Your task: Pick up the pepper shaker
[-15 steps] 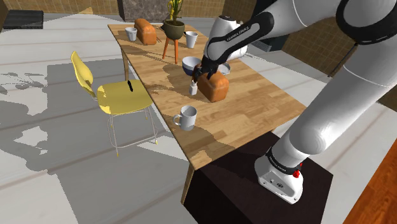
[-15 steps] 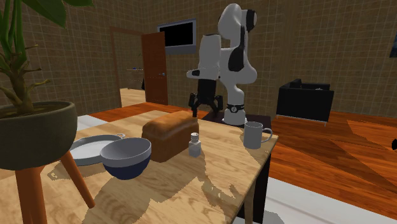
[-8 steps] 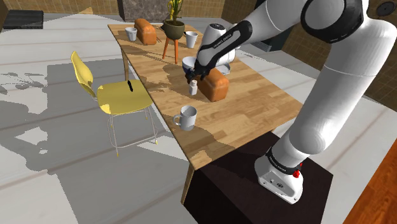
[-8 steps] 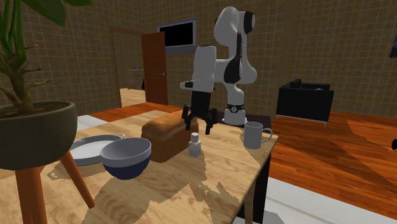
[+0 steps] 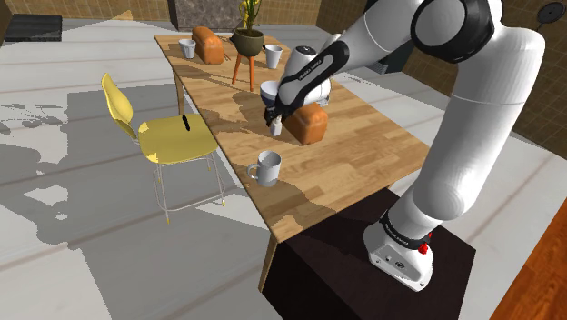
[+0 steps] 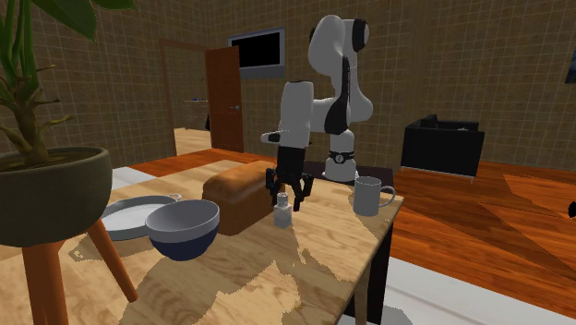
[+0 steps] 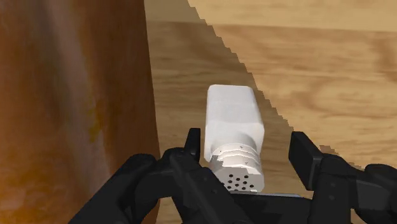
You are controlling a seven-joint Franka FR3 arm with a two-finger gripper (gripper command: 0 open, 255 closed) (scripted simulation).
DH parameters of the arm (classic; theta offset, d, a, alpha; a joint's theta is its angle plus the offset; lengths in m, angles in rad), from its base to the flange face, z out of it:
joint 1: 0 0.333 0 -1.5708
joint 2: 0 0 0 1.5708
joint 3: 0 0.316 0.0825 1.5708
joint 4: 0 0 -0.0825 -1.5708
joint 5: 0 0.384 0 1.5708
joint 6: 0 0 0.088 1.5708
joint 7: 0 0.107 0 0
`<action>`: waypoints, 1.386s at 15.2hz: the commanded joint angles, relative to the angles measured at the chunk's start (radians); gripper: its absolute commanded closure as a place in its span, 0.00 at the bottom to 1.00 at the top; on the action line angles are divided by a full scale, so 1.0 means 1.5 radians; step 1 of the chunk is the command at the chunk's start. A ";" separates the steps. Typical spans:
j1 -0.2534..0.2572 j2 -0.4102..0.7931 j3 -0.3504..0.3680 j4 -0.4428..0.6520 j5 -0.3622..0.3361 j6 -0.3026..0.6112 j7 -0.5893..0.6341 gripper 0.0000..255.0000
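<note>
A brown loaf of bread [image 7: 70, 95] stands close on one side of the black two-finger claw [image 7: 248, 149], just beside one finger, and leaves little room there. In the second exterior view a dark blue bowl with a pale inside [image 6: 183, 226] and a grey plate [image 6: 138, 217] lie past the loaf from the claw. A pale grey mug [image 6: 368, 196] stands well apart on the claw's other side. All of them stand on the light wooden table [image 5: 363, 136].

The claw hangs low over the table with its fingers spread apart. The white square-bodied pepper shaker [image 7: 234, 137], upright, its ribbed cap pierced with holes, stands between them. The loaf-side finger is just beside its body; bare wood shows between the shaker and the other finger. The claw clasps nothing.
</note>
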 commanded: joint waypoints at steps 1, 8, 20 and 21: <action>-0.006 0.012 -0.005 -0.002 0.002 -0.003 -0.001 1.00; -0.008 0.013 -0.005 -0.003 0.003 -0.002 -0.004 1.00; 0.003 -0.078 -0.010 -0.005 -0.009 -0.091 0.011 1.00; 0.003 -0.085 -0.010 -0.003 -0.010 -0.099 0.011 1.00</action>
